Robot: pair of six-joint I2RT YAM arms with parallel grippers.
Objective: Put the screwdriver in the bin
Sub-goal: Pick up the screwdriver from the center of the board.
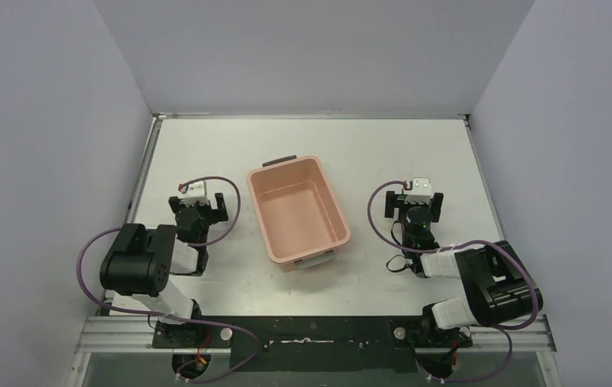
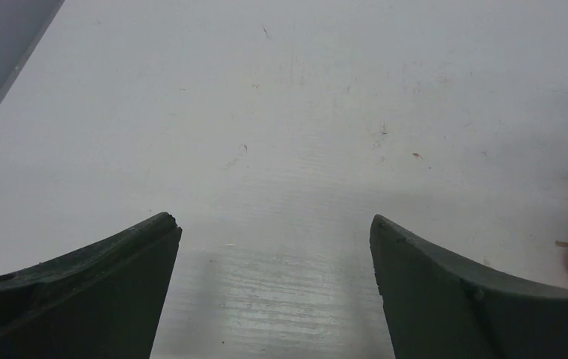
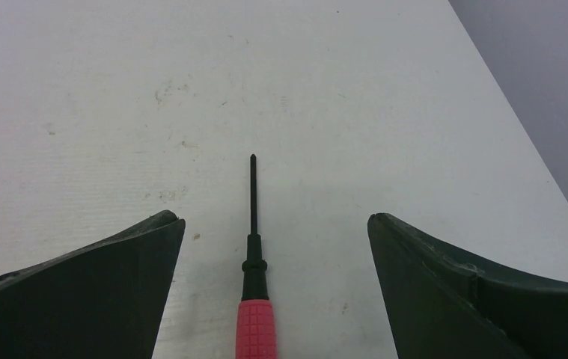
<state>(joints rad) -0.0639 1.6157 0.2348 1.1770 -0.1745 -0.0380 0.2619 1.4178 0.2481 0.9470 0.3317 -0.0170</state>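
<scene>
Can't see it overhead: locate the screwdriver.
The screwdriver lies on the table between the right gripper's open fingers, right of the bin, in the right wrist view.

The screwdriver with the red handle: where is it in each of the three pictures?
Top external: not visible, probably hidden under the right pincer.
Left wrist: not in it.
Right wrist: the screwdriver lies bottom centre, inside the open pincer.
Shared landmark: the white table.
</scene>
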